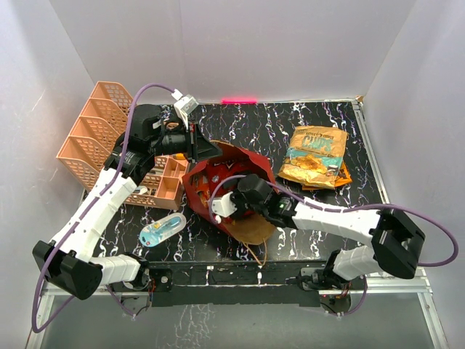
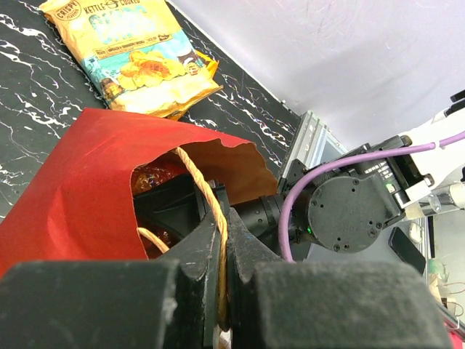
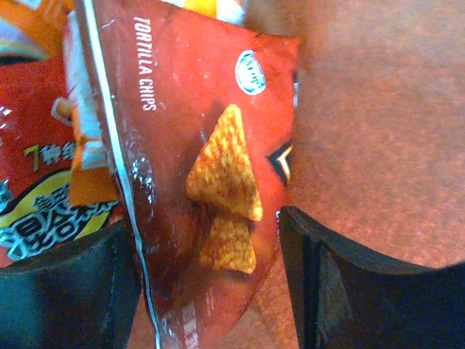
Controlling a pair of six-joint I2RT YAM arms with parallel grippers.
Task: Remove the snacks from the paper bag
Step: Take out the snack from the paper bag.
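Observation:
The paper bag (image 1: 234, 161), red outside and brown inside, lies tilted with its mouth toward the arms. It also shows in the left wrist view (image 2: 80, 182). My left gripper (image 1: 192, 142) is shut on the bag's twine handle (image 2: 197, 178), pinched between the fingers (image 2: 224, 225), and holds the mouth open. My right gripper (image 1: 229, 203) is inside the bag, open (image 3: 211, 251), with one finger on each side of the red Doritos bag (image 3: 196, 109). A red candy pack (image 3: 36, 182) and an orange pack (image 3: 89, 171) lie beside it. An orange chip bag (image 1: 316, 156) lies on the table at the right, outside the bag.
A pink basket organizer (image 1: 102, 138) stands at the far left. A blue-white blister-packed item (image 1: 161, 230) lies near the front left. The table top (image 1: 247, 120) is black marbled, with white walls around it. The right arm (image 1: 327, 218) crosses the front right.

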